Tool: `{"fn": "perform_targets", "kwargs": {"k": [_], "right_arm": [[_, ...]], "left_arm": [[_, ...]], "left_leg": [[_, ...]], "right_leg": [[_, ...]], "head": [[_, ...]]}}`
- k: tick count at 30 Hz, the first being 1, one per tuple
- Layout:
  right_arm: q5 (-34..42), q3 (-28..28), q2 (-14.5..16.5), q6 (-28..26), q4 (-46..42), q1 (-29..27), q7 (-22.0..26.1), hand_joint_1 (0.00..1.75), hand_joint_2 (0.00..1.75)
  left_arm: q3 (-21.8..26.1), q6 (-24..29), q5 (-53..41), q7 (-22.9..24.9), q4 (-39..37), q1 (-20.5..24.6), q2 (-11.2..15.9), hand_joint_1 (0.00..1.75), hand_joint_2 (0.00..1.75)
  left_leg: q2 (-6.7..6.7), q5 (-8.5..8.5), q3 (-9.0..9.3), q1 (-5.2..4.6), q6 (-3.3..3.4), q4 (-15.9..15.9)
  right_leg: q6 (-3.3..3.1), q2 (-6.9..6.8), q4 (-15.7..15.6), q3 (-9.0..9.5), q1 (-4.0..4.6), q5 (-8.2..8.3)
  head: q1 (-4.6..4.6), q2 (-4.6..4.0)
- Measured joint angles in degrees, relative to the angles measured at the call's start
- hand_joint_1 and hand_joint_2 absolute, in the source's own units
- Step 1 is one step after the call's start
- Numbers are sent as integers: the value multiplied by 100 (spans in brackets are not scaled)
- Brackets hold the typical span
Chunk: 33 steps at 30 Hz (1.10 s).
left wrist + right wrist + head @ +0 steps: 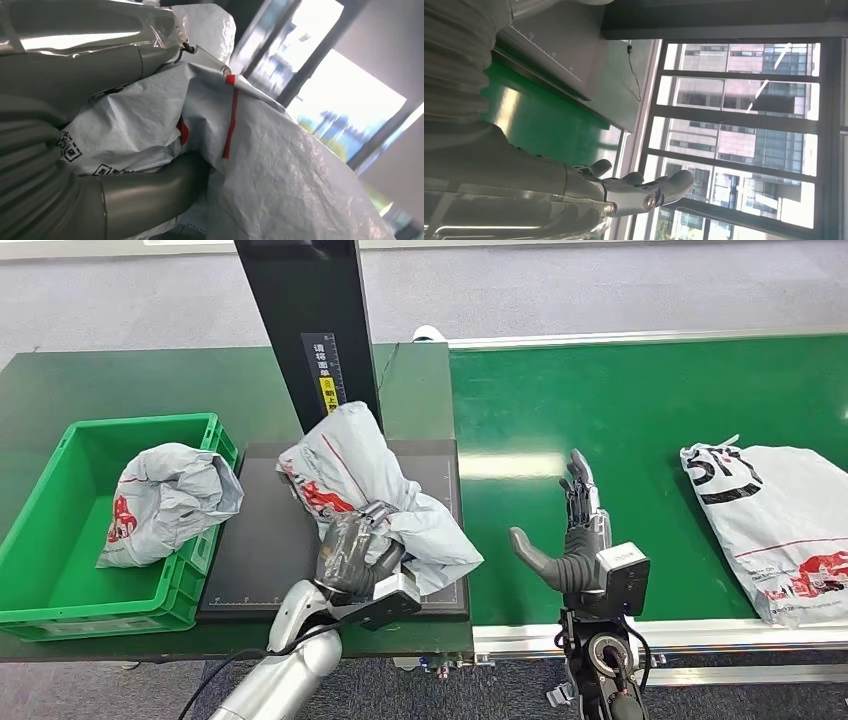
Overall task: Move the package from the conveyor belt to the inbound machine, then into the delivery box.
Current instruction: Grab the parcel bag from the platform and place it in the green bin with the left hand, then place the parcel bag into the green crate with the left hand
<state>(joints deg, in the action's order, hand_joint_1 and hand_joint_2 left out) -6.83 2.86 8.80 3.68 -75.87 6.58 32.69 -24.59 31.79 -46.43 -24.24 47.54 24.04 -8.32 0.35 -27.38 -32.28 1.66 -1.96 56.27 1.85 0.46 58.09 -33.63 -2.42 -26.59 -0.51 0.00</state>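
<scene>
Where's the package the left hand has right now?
In the head view the package is in the air above the dark scan platform under the black post, gripped by the left hand, between the green delivery box and the conveyor belt.

1. Left robot hand (357,552): fingers curled around the package (375,485), gripping its near edge; forearm rises from below.
2. Right robot hand (578,540): right of the package, upright, fingers extended and apart, thumb spread, holding nothing.
</scene>
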Motion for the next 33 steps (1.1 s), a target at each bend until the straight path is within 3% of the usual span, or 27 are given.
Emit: {"fn": "perform_targets", "kwargs": {"k": [3, 6, 13, 17, 23, 29, 31, 33], "right_arm": [[109, -1, -5, -71, 3, 2, 27, 0, 175], [193, 10, -17, -150, 17, 2, 71, 0, 175], [281, 33, -58, -251, 63, 3, 123, 0, 175], [285, 39, -67, -264, 64, 3, 125, 0, 175], [294, 46, -85, -309, 31, -122, 133, 0, 175], [282, 32, -92, -314, -109, -297, 131, 0, 175], [256, 10, -93, -311, -170, -340, 111, 0, 175], [212, -26, -93, -292, -245, -393, 79, 0, 175]], "left_arm": [[201, 649, -375, -729, 769, -312, 24, 175, 175], [530, 808, -689, -1355, 1572, -652, -58, 175, 175], [887, 825, -796, -1427, 3502, -1171, -172, 175, 175], [988, 825, -793, -1427, 4060, -1285, -199, 175, 175], [1398, 823, -550, -1427, 4512, -1325, -224, 175, 175], [2640, 821, -743, -1327, 4292, -1047, -249, 175, 175], [3122, 819, -1012, -903, 3934, -864, -208, 175, 175], [3480, 819, -1257, -154, 3498, -734, -83, 175, 175]], "left_leg": [[0, 0, -4, 0, 0, 0], [1, 0, -5, 0, 0, 0], [0, 0, -6, 0, 0, 0], [0, 0, -6, 0, 0, 0], [0, 0, -6, 0, 0, 0], [4, 0, -5, 1, 0, -1], [6, 1, -2, 1, 0, -1], [12, 1, 1, 1, -1, -1]], "right_leg": [[0, 0, 0, -3, 0, 0], [0, 0, 0, -6, 0, 0], [0, 0, 0, -7, 1, 0], [0, 0, 0, -6, 0, 0], [0, 0, 0, -8, 0, 0], [-1, 1, 0, -10, 2, 0], [-1, 2, 0, -8, 1, 0], [-1, 7, 0, -8, 1, 0]], "head": [[0, 0], [0, 0], [1, 0], [-1, 0], [0, 0], [-1, 0], [-1, 0], [0, 0]]}}
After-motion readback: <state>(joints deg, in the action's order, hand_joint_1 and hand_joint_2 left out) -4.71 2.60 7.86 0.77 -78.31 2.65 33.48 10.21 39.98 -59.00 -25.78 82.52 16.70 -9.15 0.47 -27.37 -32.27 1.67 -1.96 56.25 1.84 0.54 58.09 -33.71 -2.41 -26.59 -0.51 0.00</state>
